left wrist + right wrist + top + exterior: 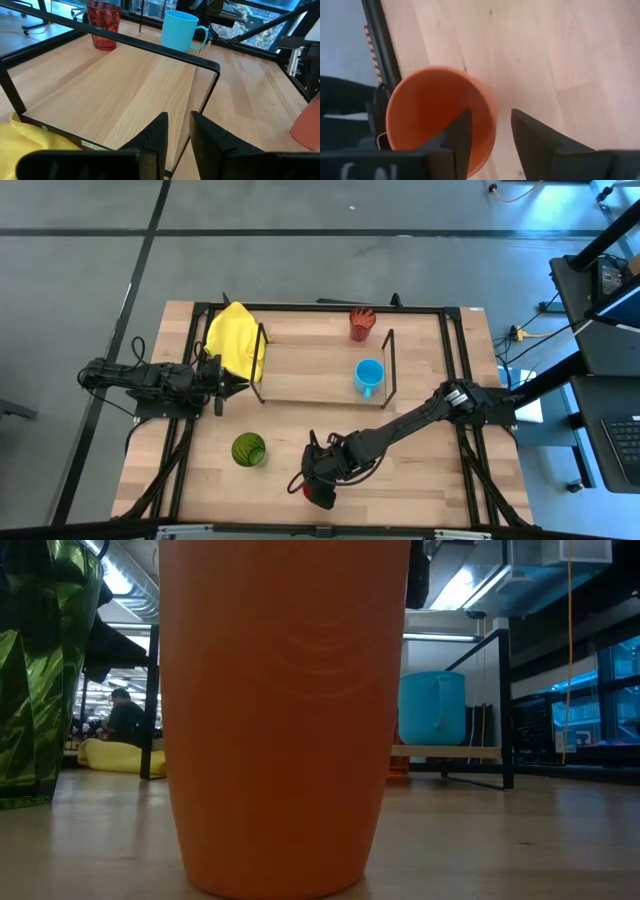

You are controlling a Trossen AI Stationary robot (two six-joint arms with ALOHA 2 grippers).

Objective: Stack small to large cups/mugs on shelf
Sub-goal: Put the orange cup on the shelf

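The short red cup (320,497) stands upright on the table near its near edge and fills the low view as an orange wall (280,720). My right gripper (490,145) is open above it, one finger over the hollow and one outside the rim. The green tumbler (248,450) stands on the table to the cup's left. The light blue mug (368,377) stands on the shelf (310,360) at its right end, and the orange-red tumbler stands on the table behind the shelf. My left gripper (178,135) waits, narrowly open, at the shelf's left end. My right gripper comes at the red cup from above, pointing down, with the cup's wall and rim (487,107) in the gap between its two fingers. I cannot tell whether either finger touches the wall. The cup stands upright with its base on the table.
A yellow cloth (236,340) lies on the table against the shelf's left wire frame (262,365), just beyond my left gripper. A black wire frame (210,67) closes each end of the shelf. Bare tabletop lies to the right of the red cup (420,480). People show in the room behind.
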